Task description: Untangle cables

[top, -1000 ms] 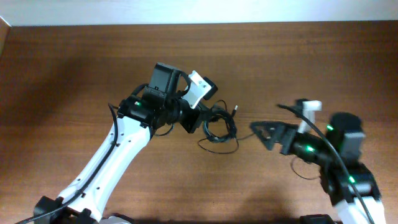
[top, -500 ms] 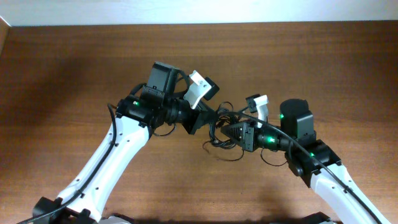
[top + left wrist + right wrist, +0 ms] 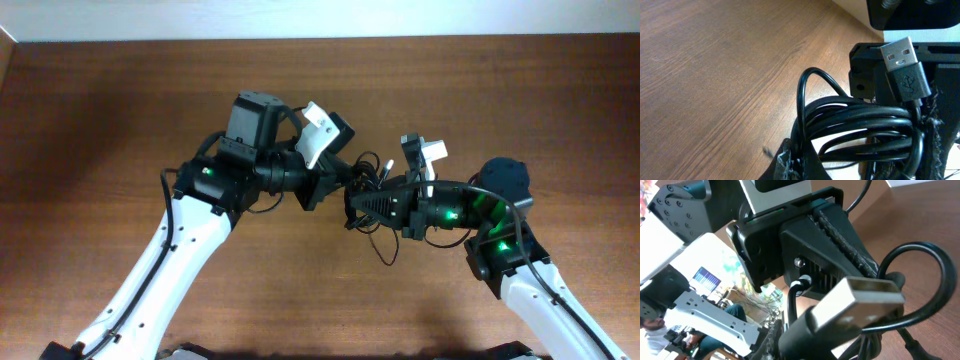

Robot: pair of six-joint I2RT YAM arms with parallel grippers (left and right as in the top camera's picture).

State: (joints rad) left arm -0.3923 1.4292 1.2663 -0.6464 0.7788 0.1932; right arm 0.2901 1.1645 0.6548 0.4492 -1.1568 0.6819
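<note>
The cables (image 3: pixel 368 178) are a knotted bundle of thin black cords hanging above the wooden table between my two grippers. One loose loop (image 3: pixel 384 246) droops toward the table. My left gripper (image 3: pixel 338 184) is shut on the bundle's left side. My right gripper (image 3: pixel 356 203) meets it from the right and is shut on the same bundle. In the left wrist view the coils (image 3: pixel 860 125) rise from my left gripper (image 3: pixel 799 161), with a USB plug (image 3: pixel 900 54) on top. In the right wrist view that USB plug (image 3: pixel 866 296) sits just above my right gripper (image 3: pixel 790 337).
The brown wooden table (image 3: pixel 120 110) stretches around both arms. A pale wall edge (image 3: pixel 300 18) runs along the back. The two grippers nearly touch over the table's middle, and the right gripper's black body (image 3: pixel 920 30) fills the left wrist view's top right.
My right arm swung left from the table's right side to the bundle and its jaws went from open to shut on the cables. The left arm lifted the bundle slightly.
</note>
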